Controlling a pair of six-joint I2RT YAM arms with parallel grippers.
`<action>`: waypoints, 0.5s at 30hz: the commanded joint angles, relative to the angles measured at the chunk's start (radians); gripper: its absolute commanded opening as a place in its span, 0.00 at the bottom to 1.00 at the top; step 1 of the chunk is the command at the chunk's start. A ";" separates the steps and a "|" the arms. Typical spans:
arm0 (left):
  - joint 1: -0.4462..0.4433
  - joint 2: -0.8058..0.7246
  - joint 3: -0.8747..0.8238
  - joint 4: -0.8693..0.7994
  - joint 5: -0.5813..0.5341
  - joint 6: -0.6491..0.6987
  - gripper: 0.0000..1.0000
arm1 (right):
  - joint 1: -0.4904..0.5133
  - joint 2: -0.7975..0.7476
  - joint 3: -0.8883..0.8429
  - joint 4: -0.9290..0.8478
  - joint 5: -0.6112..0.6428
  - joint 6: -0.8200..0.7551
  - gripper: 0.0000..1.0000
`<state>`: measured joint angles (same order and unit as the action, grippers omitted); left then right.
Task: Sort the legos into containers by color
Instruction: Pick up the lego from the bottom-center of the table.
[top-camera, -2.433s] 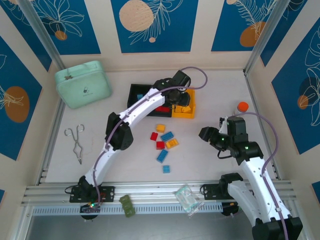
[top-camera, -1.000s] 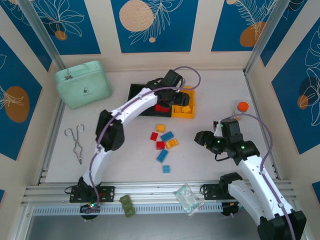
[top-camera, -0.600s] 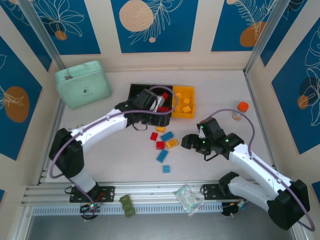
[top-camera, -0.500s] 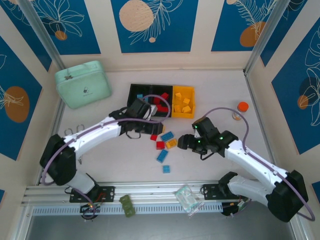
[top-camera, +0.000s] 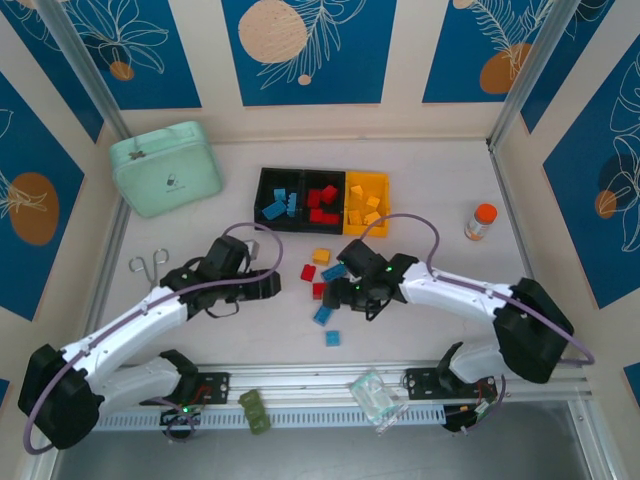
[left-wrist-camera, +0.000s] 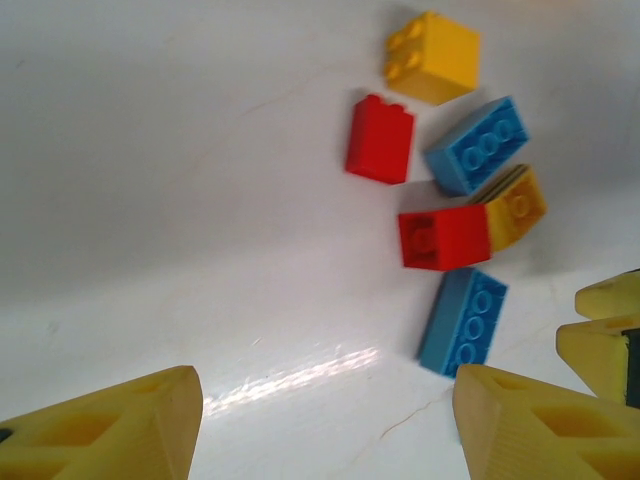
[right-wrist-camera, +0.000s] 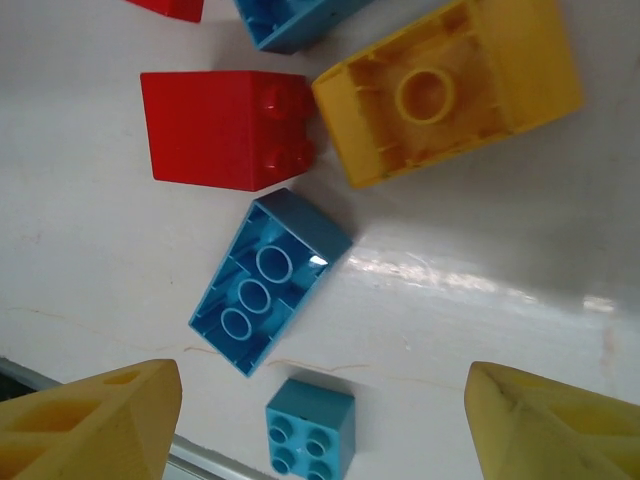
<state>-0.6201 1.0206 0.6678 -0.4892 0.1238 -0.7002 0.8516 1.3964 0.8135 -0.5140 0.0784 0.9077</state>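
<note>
Right gripper (right-wrist-camera: 320, 425) fingers wide apart over white table (right-wrist-camera: 470, 310); overturned blue rectangular plastic brick (right-wrist-camera: 268, 283) lies between them. Left gripper (left-wrist-camera: 325, 430) also spread, red square plastic brick (left-wrist-camera: 380, 138) ahead.

The left gripper (left-wrist-camera: 325, 405) is spread wide, its yellow fingertips (left-wrist-camera: 110, 430) at the bottom edge with only bare white table (left-wrist-camera: 150, 180) between them. Beyond them six legos lie in a loose cluster. A yellow brick (left-wrist-camera: 433, 57) is uppermost, with the upper red brick (left-wrist-camera: 380, 138) and upper blue brick (left-wrist-camera: 478, 145) just beside each other below it. The lower red brick (left-wrist-camera: 443, 237) touches an orange-yellow brick (left-wrist-camera: 517, 205). The lower blue brick (left-wrist-camera: 463, 320) lies nearest (three round tubes showing). The right gripper's yellow fingers (left-wrist-camera: 598, 352) poke in at the right edge.
</note>
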 joint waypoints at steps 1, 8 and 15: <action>0.018 -0.034 -0.034 -0.023 -0.012 -0.043 0.67 | 0.030 0.071 0.057 0.027 -0.021 0.019 0.75; 0.025 -0.055 -0.058 -0.043 -0.027 -0.054 0.67 | 0.071 0.209 0.118 0.034 -0.061 0.027 0.72; 0.028 -0.064 -0.076 -0.040 -0.024 -0.063 0.66 | 0.107 0.327 0.220 -0.035 -0.017 0.009 0.64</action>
<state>-0.6037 0.9756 0.6052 -0.5137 0.1177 -0.7525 0.9440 1.6928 0.9848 -0.4984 0.0490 0.9173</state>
